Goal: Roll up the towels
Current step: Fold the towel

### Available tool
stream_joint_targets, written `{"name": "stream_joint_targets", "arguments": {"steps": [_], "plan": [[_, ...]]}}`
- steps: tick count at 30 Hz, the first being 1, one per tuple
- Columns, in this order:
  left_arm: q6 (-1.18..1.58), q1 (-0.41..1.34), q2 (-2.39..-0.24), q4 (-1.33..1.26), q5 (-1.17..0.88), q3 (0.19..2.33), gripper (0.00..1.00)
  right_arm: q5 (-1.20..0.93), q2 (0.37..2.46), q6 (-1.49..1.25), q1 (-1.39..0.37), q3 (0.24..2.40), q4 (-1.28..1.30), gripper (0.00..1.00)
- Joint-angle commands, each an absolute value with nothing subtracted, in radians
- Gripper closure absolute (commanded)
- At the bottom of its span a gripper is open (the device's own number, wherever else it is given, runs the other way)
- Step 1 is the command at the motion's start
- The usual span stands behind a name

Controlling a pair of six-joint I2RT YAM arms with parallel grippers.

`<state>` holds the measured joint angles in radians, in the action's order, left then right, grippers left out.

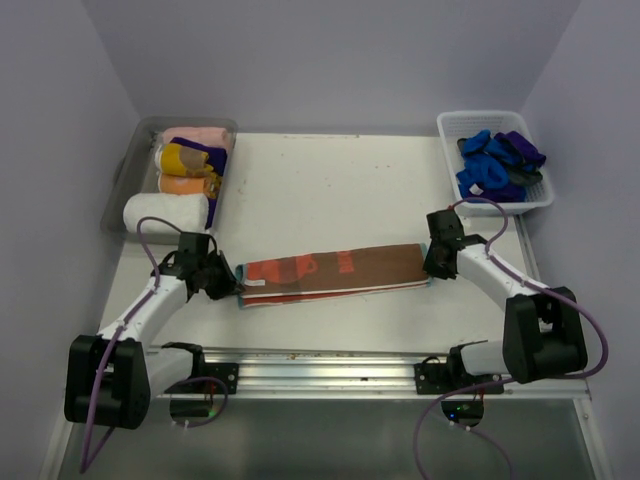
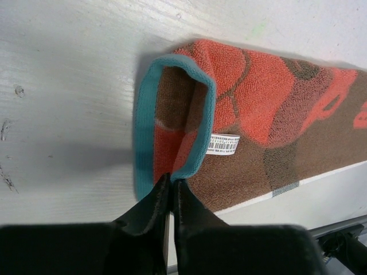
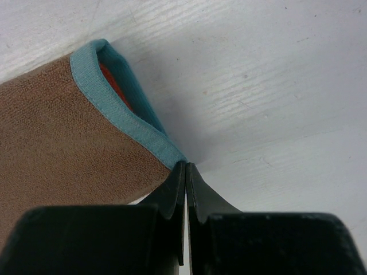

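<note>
A brown and orange towel with a teal hem lies folded in a long strip across the table's middle. My left gripper is shut on the towel's left end; in the left wrist view the black fingertips pinch the teal hem, which curls up in a loop. My right gripper is shut on the towel's right end; in the right wrist view its tips pinch the teal corner of the brown towel.
A clear bin at the back left holds several rolled towels. A white basket at the back right holds blue and purple towels. A metal rail runs along the near edge.
</note>
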<state>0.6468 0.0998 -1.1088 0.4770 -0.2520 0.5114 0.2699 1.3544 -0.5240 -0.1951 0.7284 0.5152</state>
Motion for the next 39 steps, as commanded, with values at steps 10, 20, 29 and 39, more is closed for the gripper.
{"name": "stream_joint_targets", "arguments": {"steps": [10,20,29,39], "plan": [[0.67,0.104,-0.98,0.586,-0.152,0.688,0.33,0.288,1.21,-0.508,-0.189,0.825,0.603,0.33],[0.693,0.261,-1.213,0.37,-0.204,0.752,0.92,0.157,1.422,-0.502,-0.189,0.963,0.486,0.83],[0.663,0.242,-1.41,0.305,-0.082,0.744,1.0,0.176,1.675,-0.48,-0.187,1.075,0.459,0.84],[0.67,0.189,-1.43,0.317,-0.041,0.695,1.0,0.206,1.726,-0.485,-0.187,1.035,0.449,0.85]]}}
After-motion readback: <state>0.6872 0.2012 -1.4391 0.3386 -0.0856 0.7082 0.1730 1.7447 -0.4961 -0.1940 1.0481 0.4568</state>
